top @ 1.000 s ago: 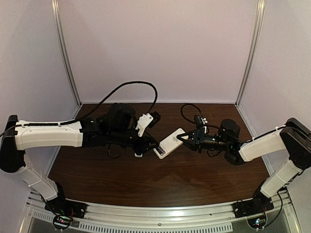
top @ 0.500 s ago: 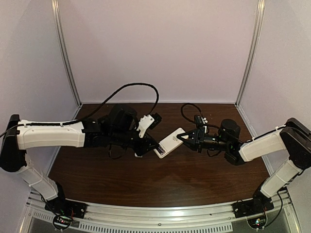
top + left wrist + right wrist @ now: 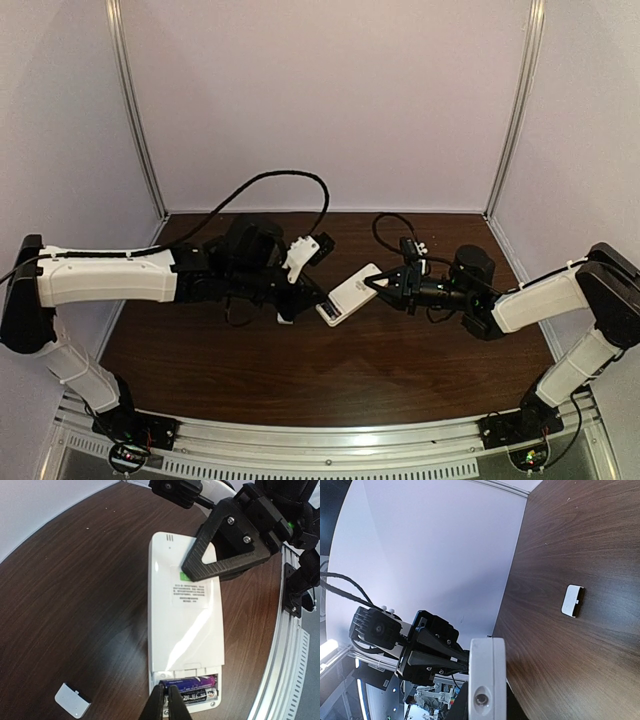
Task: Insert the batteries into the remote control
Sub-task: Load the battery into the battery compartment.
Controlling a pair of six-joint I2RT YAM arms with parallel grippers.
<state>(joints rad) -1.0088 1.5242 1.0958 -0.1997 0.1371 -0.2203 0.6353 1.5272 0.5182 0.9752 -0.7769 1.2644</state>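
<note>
Remote control (image 3: 185,610) is held back-up over the table (image 3: 75,580), its far end clamped in the narrowly closed right gripper (image 3: 383,286). At its near end the compartment is uncovered, and both batteries (image 3: 192,684) are seen lying side by side inside. The left gripper (image 3: 166,696), fingers pressed together with nothing between them, is set against the batteries there. Seating is judged to be the step in hand, nearly done. Next, the cover (image 3: 72,700), lying just off the remote control's near corner, must be fetched and fitted. A printed sticker with a green mark is seen on the remote control's back; its writing cannot be read.
</note>
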